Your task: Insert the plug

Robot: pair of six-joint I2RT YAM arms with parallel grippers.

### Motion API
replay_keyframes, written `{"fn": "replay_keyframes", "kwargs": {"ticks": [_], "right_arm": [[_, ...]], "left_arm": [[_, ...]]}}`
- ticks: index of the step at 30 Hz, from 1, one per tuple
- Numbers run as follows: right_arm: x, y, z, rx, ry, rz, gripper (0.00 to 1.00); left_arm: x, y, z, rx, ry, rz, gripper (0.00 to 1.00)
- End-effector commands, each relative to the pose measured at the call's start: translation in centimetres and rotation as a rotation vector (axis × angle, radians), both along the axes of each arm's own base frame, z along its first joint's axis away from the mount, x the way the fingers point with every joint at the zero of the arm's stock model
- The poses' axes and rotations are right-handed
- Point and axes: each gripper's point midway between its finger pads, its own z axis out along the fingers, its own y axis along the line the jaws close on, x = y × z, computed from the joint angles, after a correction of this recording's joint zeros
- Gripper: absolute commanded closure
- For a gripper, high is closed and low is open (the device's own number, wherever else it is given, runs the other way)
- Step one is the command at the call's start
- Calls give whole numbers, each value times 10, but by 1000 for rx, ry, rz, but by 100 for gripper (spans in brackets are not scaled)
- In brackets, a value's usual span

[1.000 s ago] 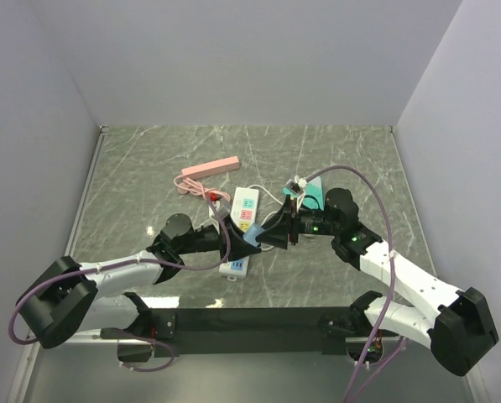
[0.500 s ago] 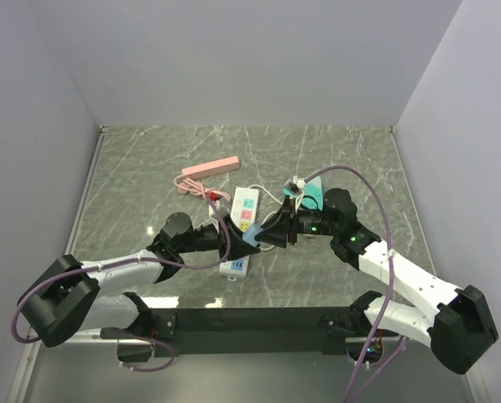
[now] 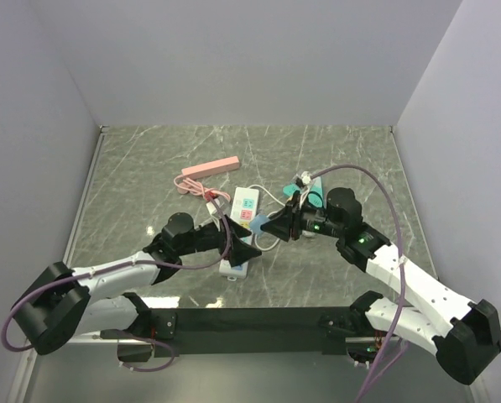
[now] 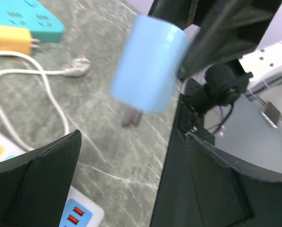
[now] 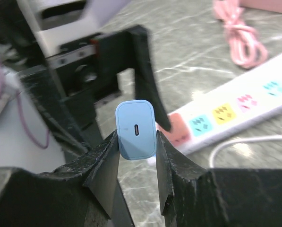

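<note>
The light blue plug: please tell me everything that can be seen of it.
The light blue plug is a small rounded block, seemingly smooth plastic, with a slot-shaped port on its back face and metal prongs at the opposite end. The right hand grips its two sides and holds it in the air, above the marble table.

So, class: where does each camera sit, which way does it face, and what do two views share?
Top external: above and behind the bases, looking down at the table; both arms show.
Left wrist: on the left arm, looking past its open left gripper at the blue plug.
Right wrist: on the right arm, looking along the right gripper, shut on the plug, toward the power strip.
Shared: the plug, in both wrist views.
</note>
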Motion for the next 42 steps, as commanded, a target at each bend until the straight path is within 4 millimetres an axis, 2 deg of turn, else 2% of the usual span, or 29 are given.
{"fn": "replay_keyframes", "kwargs": {"ticks": [1, 3, 4, 5, 6, 7, 8, 9, 10, 12, 14, 15, 16, 18, 21, 24, 25, 27, 28, 29, 31, 36, 40, 41, 42], "right_arm": [[25, -16, 26, -19, -58, -145, 100], [33, -22, 32, -35, -50, -203, 100], [39, -28, 26, -64, -24, -251, 100], [43, -31, 27, -72, -16, -272, 100], [46, -32, 33, -68, -16, -291, 100], [52, -36, 27, -94, 9, -331, 100], [55, -36, 32, -90, 21, -348, 100], [58, -38, 28, -107, 43, -371, 100], [65, -41, 22, -129, 70, -417, 100], [72, -42, 22, -137, 86, -447, 100], [78, -41, 13, -166, 128, -485, 100], [82, -39, 17, -178, 117, -521, 100], [83, -38, 5, -228, 148, -548, 100], [85, -35, 8, -286, 137, -608, 100], [92, -27, -1, -320, 179, -656, 100], [96, -20, -17, -345, 226, -705, 100], [95, -11, -29, -362, 258, -709, 100], [97, -3, -34, -374, 275, -716, 100], [98, 2, -46, -407, 287, -729, 100], [101, 5, -45, -411, 288, -737, 100], [106, 5, -56, -457, 288, -775, 100], [118, 15, -57, -460, 280, -793, 100], [127, 21, -70, -503, 288, -803, 100], [129, 25, -68, -502, 285, -802, 100], [131, 27, -75, -522, 294, -799, 100]], "left_arm": [[17, 9, 4, 29, -55, 111, 2], [20, 14, 3, 36, -55, 146, 2], [22, 18, 0, 44, -51, 176, 2], [23, 22, 4, 35, -64, 195, 2], [24, 26, 1, 44, -56, 219, 2], [35, 35, -5, 64, -46, 304, 2], [40, 41, -4, 67, -45, 353, 2], [46, 50, -14, 109, -19, 412, 2], [57, 61, -16, 123, -15, 505, 3], [59, 68, -22, 142, -3, 547, 4], [62, 74, -25, 142, 9, 585, 6], [63, 76, -27, 148, 17, 600, 6], [64, 77, -31, 160, 31, 608, 6], [64, 78, -39, 182, 49, 610, 6], [62, 79, -51, 197, 80, 616, 7], [61, 83, -59, 215, 105, 635, 7], [60, 85, -64, 224, 122, 644, 7], [60, 86, -70, 235, 142, 651, 7], [57, 86, -76, 240, 161, 646, 7], [57, 85, -77, 234, 168, 643, 7], [53, 85, -87, 247, 199, 638, 7], [52, 85, -96, 253, 231, 644, 7], [49, 83, -100, 256, 242, 627, 7], [49, 82, -101, 256, 245, 625, 7], [48, 81, -102, 255, 250, 613, 7]]}}
